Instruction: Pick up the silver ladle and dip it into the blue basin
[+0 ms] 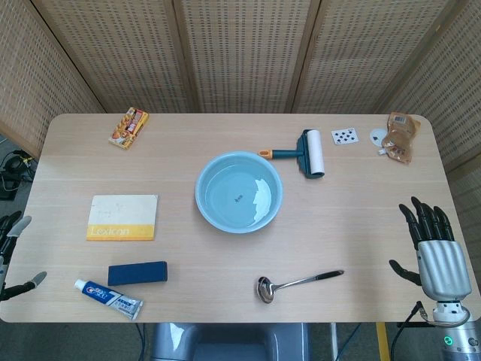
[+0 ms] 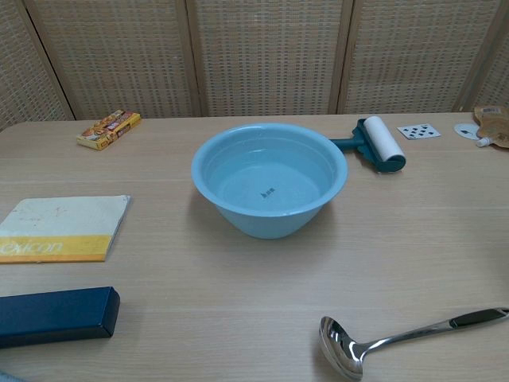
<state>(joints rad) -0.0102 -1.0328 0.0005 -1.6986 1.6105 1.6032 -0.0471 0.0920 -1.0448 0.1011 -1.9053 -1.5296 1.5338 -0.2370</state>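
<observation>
The silver ladle [image 1: 294,284] lies flat near the table's front edge, bowl to the left, handle pointing right; in the chest view the ladle [image 2: 398,334] is at the lower right. The blue basin [image 1: 239,191] stands mid-table with water in it; the basin [image 2: 269,177] fills the centre of the chest view. My right hand [image 1: 434,248] is at the table's right edge, fingers spread and holding nothing, well right of the ladle's handle. My left hand [image 1: 13,252] shows only partly at the left edge, fingers apart and empty.
A lint roller [image 1: 307,153], a playing card [image 1: 345,136] and a brown packet [image 1: 400,137] lie at the back right. A snack box [image 1: 129,127] is back left. A Lexicon booklet [image 1: 123,217], dark blue box [image 1: 137,273] and toothpaste tube [image 1: 107,298] lie front left.
</observation>
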